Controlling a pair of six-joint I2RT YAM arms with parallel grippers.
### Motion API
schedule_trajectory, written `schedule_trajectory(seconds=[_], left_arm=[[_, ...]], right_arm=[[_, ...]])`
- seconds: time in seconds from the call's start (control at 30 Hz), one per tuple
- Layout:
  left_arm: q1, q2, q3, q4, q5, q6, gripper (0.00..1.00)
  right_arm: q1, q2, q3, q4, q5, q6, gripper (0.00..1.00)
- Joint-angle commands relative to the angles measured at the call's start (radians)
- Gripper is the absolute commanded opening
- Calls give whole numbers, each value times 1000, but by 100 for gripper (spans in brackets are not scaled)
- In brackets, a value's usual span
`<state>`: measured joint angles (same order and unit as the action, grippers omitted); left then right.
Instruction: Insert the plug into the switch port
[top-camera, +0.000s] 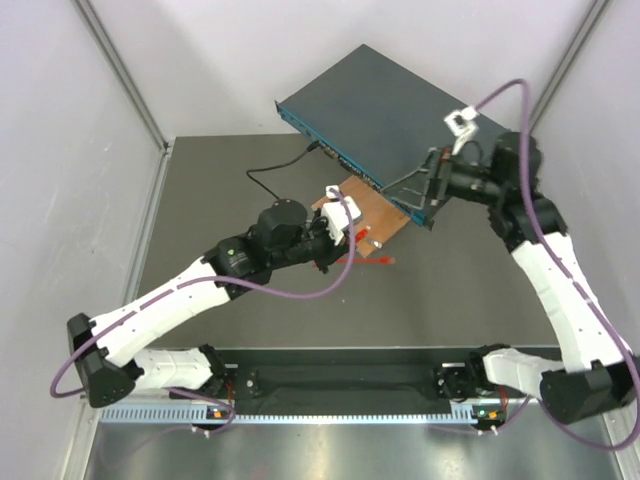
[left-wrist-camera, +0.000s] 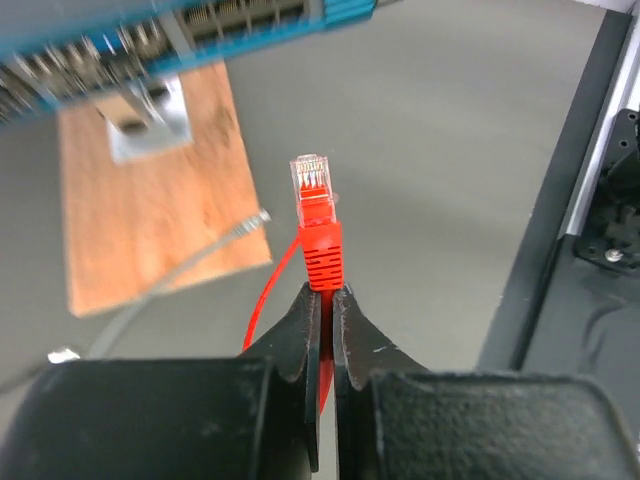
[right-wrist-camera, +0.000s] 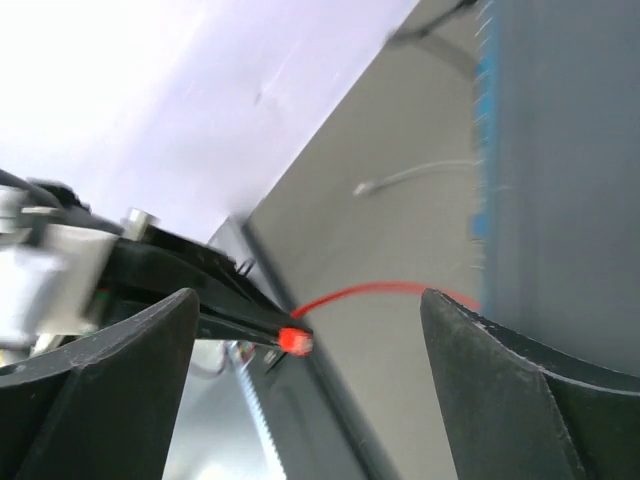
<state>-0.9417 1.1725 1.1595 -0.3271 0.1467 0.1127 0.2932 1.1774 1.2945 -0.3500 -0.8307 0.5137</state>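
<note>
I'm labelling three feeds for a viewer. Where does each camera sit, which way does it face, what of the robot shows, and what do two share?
Top external: above and behind left arm and right arm, both in view, looking down on table and switch.
Left wrist: on the left arm, facing the port row; left pincer, shut on the plug, shows.
Right wrist: on the right arm, facing the left pincer beside the switch; open right pincer shows.
Shared: both wrist views show the plug.

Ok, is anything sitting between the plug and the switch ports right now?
Nothing visible. The plug, pinched in the left gripper, faces the switch ports across open space; the wooden board lies off to the side.
</note>
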Motion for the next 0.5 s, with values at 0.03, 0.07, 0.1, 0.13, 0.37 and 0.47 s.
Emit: schedule_trajectory(seconds=[0.03, 0.07, 0.1, 0.13, 0.37, 0.47], left_arm=[[-6, 84, 84, -52, -64, -171, 0], [-6, 128, 132, -85, -88, -197, 0], [-6, 150, 153, -98, -102, -229, 0], [-6, 167, 175, -110, -111, -229, 0], [-5, 291, 314, -184, -116, -280, 0], [-5, 340, 391, -245, -113, -278, 0]], right_arm=[[-161, -151, 57, 3, 33, -38, 92], [-199, -188, 46, 6, 39, -2, 94], [-285, -226, 5, 29, 12, 31, 96], [-339, -226, -23, 29, 12, 58, 96], [-555, -352, -214, 52, -40, 160, 98], [-603, -338, -265, 66, -60, 183, 100]])
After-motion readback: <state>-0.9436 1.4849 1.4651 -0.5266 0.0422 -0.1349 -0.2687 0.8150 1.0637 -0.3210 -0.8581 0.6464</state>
